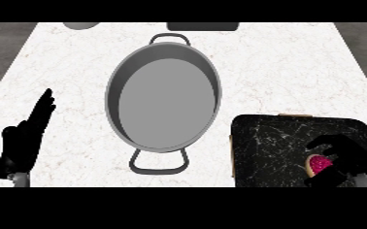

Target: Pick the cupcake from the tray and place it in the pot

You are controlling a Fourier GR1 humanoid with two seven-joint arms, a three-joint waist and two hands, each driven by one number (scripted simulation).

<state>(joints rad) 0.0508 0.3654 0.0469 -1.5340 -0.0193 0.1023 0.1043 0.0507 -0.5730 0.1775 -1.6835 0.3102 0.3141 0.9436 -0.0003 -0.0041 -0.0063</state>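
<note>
At the lower right corner of the white marbled counter, the robot's black right hand sits over the dark, white-veined marble tray, its fingers and thumb curled round the cupcake with pink frosting. The cupcake shows only in part between the thumb and the fingers; a pale rim of its base can be seen at its left side. It lies within the tray's right half, close to the near edge, and whether it has left the tray's surface cannot be told. A thin tan edge shows along the tray's left side and at its far edge.

At the lower left, well apart from the tray, the black left hand rests with its fingers straight and pointing away from the robot, holding nothing.

Between the two hands and farther back stands the large grey metal oval pot, with a loop handle at its near end and another at its far end. Its near right rim is just beside the tray's far left corner.

At the counter's far edge, a grey rounded object shows partly at the left, and a dark flat rectangular object lies beyond the pot's far handle.
</note>
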